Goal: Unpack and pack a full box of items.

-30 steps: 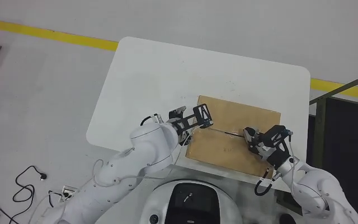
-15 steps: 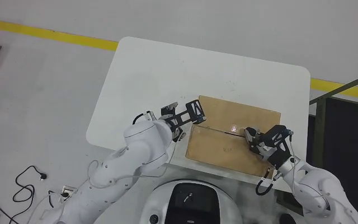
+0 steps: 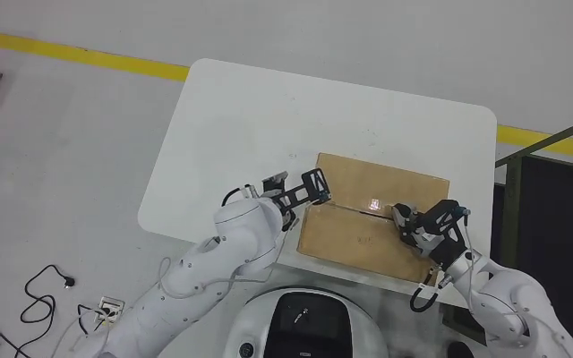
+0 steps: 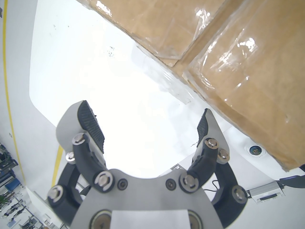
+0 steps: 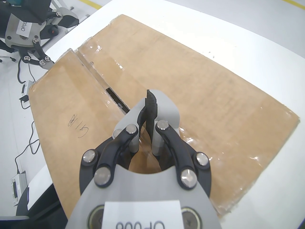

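I see left gripper [image 4: 147, 120] released beside brown taped cardboard box [image 4: 166, 13]; right gripper [image 5: 150, 103] clenched over its seam.

A white table [image 3: 269, 116] carries one cardboard box [image 3: 376, 215].

The cardboard box [image 3: 358, 237] sits on the table [image 3: 269, 116], toward its robot-side right corner. The left gripper [image 3: 315, 186] is just beside its left end, and the right gripper [image 3: 396, 213] is on top, at the flap seam [image 5: 114, 98].

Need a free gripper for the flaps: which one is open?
The left gripper, spread beside the box; the right gripper is shut over the seam.
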